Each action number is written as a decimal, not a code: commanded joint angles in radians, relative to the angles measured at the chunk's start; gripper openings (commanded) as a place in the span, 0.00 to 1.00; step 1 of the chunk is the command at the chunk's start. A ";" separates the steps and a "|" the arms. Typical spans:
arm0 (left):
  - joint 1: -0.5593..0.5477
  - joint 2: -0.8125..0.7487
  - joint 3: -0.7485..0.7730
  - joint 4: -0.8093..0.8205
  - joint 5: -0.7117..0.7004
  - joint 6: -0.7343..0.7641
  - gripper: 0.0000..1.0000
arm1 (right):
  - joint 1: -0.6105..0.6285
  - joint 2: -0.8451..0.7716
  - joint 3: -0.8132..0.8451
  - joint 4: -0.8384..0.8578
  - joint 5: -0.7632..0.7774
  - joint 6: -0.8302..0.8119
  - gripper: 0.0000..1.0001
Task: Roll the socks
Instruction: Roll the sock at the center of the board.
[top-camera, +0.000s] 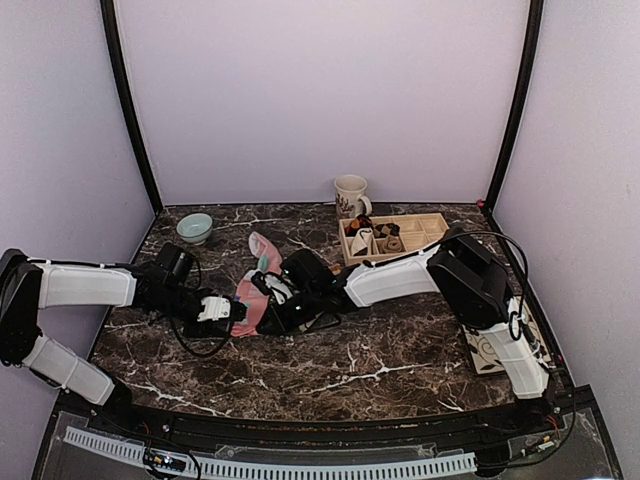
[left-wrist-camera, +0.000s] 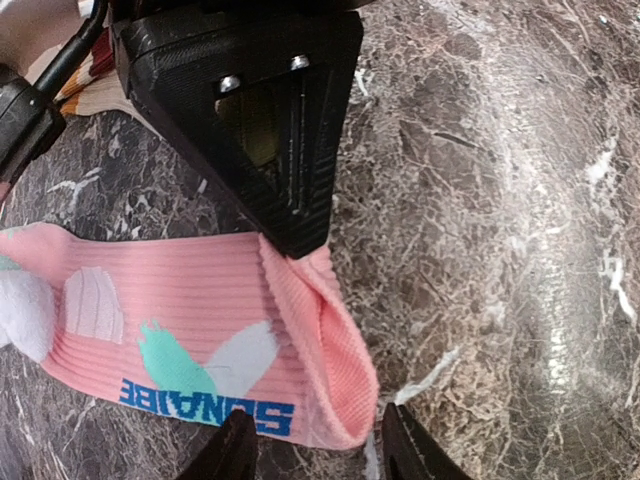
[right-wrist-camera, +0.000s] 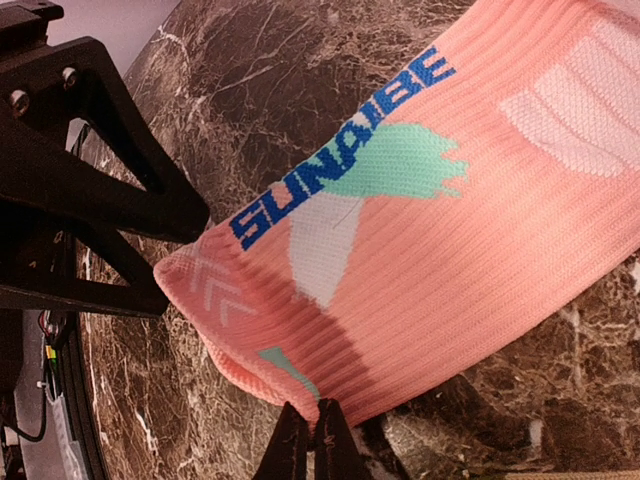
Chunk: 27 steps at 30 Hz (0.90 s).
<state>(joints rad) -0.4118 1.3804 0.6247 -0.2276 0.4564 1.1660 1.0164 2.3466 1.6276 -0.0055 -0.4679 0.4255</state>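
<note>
Pink sock (top-camera: 250, 298) lies flat on the table (left-wrist-camera: 480, 200), left of centre in the top view, between both grippers. The cuff end is folded over once, so the step looks like starting the roll. Right gripper (right-wrist-camera: 305, 440) is closed tight, its tip pressing on the fold and apparently pinning it. Left gripper (left-wrist-camera: 320, 450) is half-wide, jaws straddling the folded cuff edge, with no firm pinch visible. The next move probably needs the left to close on the fold and turn it toward the toe, with the right easing off so fabric doesn't bunch. Tan sock (left-wrist-camera: 90, 85) shows only as a corner, upper left in the left wrist view.
</note>
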 joint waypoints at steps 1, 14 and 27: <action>-0.015 0.005 -0.026 0.085 -0.043 -0.010 0.47 | -0.014 0.020 0.029 -0.027 -0.016 0.031 0.00; -0.024 0.030 0.029 -0.044 0.051 -0.160 0.10 | -0.016 -0.011 -0.012 0.053 0.011 0.057 0.09; 0.049 0.217 0.202 -0.246 0.170 -0.330 0.00 | 0.016 -0.332 -0.579 0.723 0.096 -0.382 0.63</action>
<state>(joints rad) -0.4023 1.5677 0.7795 -0.3740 0.5499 0.9012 1.0096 2.0781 1.1141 0.4843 -0.3672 0.2852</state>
